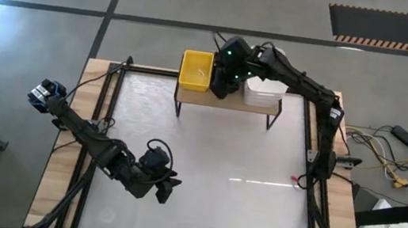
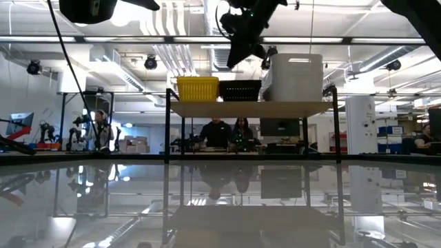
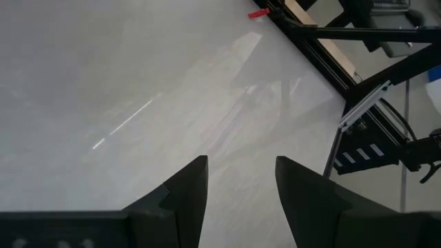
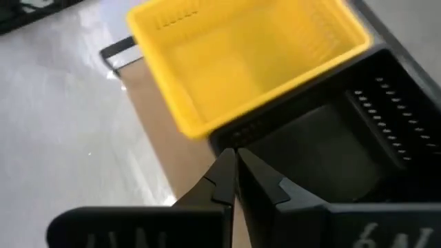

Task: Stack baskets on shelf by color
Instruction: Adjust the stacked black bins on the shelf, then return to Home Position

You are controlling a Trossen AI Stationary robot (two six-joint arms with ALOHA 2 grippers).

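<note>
The shelf (image 1: 226, 101) (image 2: 248, 108) stands at the table's far edge on thin black legs. On its wooden top, from left to right, rest a yellow basket (image 1: 196, 70) (image 2: 198, 88) (image 4: 241, 62), a black slotted basket (image 2: 240, 90) (image 4: 331, 138) and a taller stack of white baskets (image 1: 263, 92) (image 2: 296, 77). My right gripper (image 1: 222, 81) (image 2: 236, 58) (image 4: 236, 162) hangs shut just above the black basket's near-left rim and hides that basket from above. It is clear of the basket in the low view. My left gripper (image 1: 165, 191) (image 3: 241, 186) waits open over the near left part of the table.
A small red piece (image 1: 295, 178) (image 3: 258, 13) lies near the table's right edge. Cables and a white sheet lie on the floor right of the table. People stand in the room beyond the shelf (image 2: 227, 132). Bare glossy tabletop (image 1: 212, 171) spreads in front of the shelf.
</note>
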